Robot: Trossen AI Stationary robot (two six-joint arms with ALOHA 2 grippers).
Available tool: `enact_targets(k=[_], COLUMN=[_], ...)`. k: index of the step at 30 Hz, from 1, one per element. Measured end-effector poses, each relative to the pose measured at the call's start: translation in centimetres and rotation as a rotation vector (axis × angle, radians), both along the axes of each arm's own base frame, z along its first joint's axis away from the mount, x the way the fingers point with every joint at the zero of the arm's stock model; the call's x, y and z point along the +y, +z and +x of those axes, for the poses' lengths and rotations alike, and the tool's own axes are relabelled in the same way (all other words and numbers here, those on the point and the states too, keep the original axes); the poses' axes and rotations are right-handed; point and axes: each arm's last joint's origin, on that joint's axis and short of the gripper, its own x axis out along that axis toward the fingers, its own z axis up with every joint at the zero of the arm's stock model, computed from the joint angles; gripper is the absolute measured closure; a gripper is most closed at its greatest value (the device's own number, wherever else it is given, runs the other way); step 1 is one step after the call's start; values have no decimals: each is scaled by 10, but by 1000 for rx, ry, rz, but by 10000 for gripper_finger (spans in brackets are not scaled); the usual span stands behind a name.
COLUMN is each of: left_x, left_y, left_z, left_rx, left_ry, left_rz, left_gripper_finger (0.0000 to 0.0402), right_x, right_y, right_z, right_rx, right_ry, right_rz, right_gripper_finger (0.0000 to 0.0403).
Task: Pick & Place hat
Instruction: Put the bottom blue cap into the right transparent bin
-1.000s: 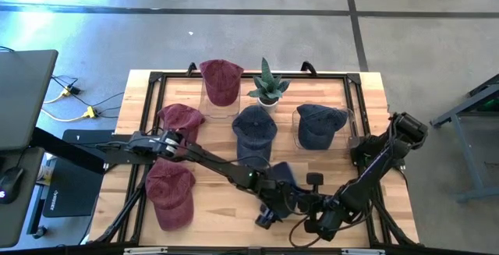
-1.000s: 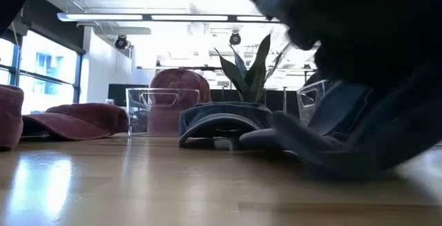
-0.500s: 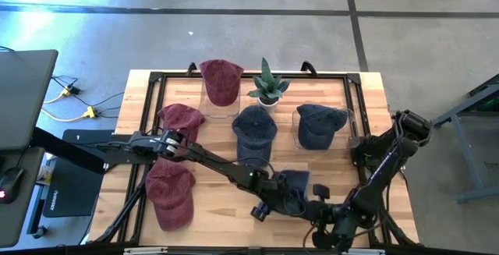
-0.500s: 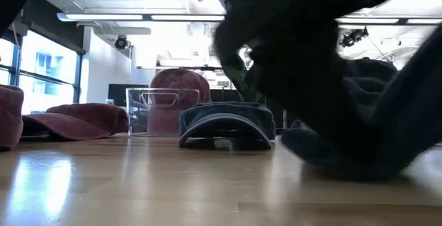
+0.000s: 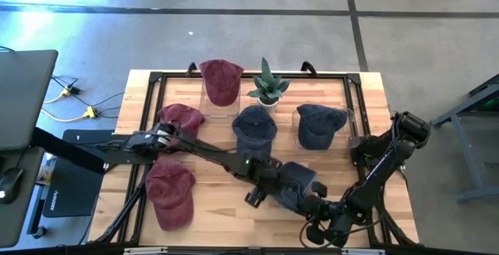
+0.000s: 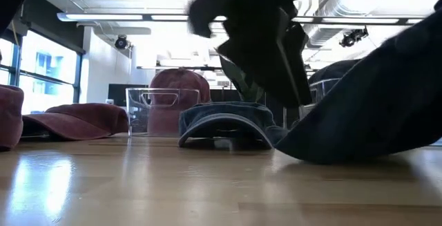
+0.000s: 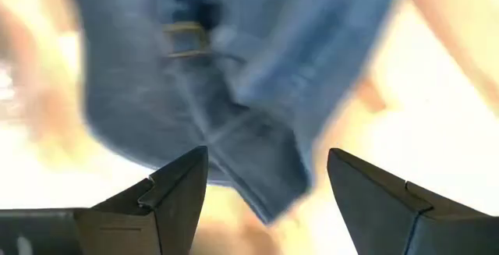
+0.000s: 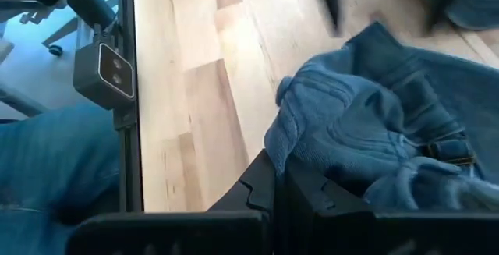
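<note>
Plant point(image 5: 268, 84) and caps point(image 5: 171, 191) around

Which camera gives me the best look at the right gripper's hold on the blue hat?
The right wrist view: the right gripper is shut on the blue hat, pinching bunched fabric. The high view shows the hat small between both arms; the low view, only a dark mass; the left wrist view, blurred fabric.

Crumpled blue denim hat point(image 5: 295, 183) is held up near the table's front edge.

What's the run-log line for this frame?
right pincer: shut on blue hat | left pincer: open, at the hat | hat: front of table
</note>
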Motion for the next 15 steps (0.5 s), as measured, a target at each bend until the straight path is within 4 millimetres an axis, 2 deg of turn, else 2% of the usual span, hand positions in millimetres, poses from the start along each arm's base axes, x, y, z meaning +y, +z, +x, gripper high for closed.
enact_targets(k=[3,7,11,15], left_x=[-19,-38,-41,-37], left_y=[-6,-36,-45,-61], left_z=[-3,-8,-12,-18], left_rx=[-63,-203,-367,-344], left_ry=[-36,-51,44,107], left_rz=[20,16,-10,-41], left_gripper_finger=[142,142,142,142], right_x=[-2,-3,-3,-4], right_y=[-3,-8,-7,-7], right_z=[-1,-2,-2,-1], right_rx=[-3,2,-1,-2], right_ry=[-5,-3,0,-2], right_rz=[-7,-9,-10,-8], right_gripper_finger=[397,400,396,394])
